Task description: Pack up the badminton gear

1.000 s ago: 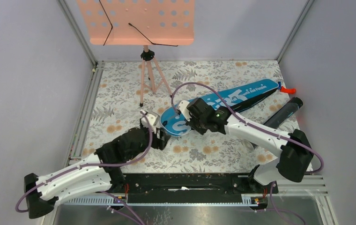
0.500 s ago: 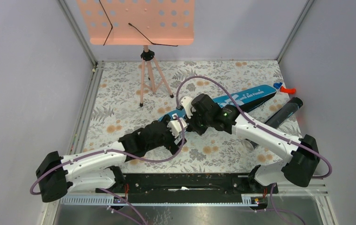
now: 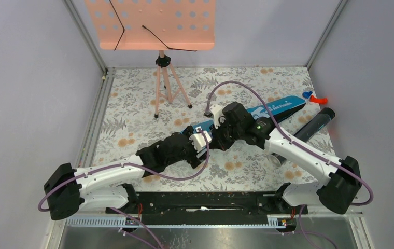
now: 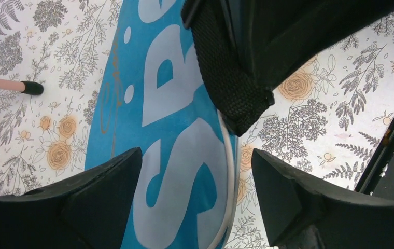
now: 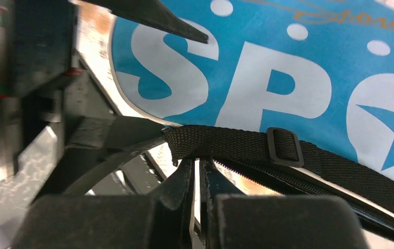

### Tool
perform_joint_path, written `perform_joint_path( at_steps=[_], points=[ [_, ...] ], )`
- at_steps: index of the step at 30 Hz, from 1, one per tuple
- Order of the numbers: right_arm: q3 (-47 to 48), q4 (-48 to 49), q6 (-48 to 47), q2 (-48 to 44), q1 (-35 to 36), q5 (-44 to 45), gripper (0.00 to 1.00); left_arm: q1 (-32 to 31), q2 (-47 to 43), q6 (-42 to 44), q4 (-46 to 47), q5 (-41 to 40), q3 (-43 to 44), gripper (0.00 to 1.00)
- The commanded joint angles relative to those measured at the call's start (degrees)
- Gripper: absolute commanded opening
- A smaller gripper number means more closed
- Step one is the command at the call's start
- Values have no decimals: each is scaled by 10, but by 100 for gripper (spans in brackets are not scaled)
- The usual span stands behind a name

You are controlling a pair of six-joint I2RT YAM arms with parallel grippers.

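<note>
Packing unfinished.
Our right hand [image 5: 197, 166] pinches the strap [image 5: 288, 150] of the bag [image 3: 277, 106], left hand [image 4: 195, 166] gapes; the tube [image 3: 314, 124] lies unpacked by the right edge of the counter [image 3: 132, 104].

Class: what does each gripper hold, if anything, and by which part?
The right gripper pinches the blue bag by the end of its black strap; the left gripper, open, holds nothing.

The blue bag [image 4: 174, 129], with white "SPORT" lettering face up and white piping along its edge, has its rounded wide end below and between the spread left fingers [image 4: 96, 192]. Its black webbing strap [image 5: 226, 142] is pinched between the closed right fingers [image 5: 179, 187]. The black tube [image 3: 314, 124] lies flat, well right of both.
</note>
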Motion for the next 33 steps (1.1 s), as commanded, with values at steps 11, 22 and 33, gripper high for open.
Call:
perform_joint_path(
  at_steps=[11, 22, 33],
  points=[
    [41, -37, 55, -56, -40, -132, 0, -2, -52, 50, 68, 39, -43, 42],
    [-24, 43, 42, -38, -39, -58, 30, -10, -65, 75, 52, 86, -27, 0],
    [-58, 84, 36, -61, -33, -71, 33, -17, -46, 77, 42, 67, -10, 0]
  ],
)
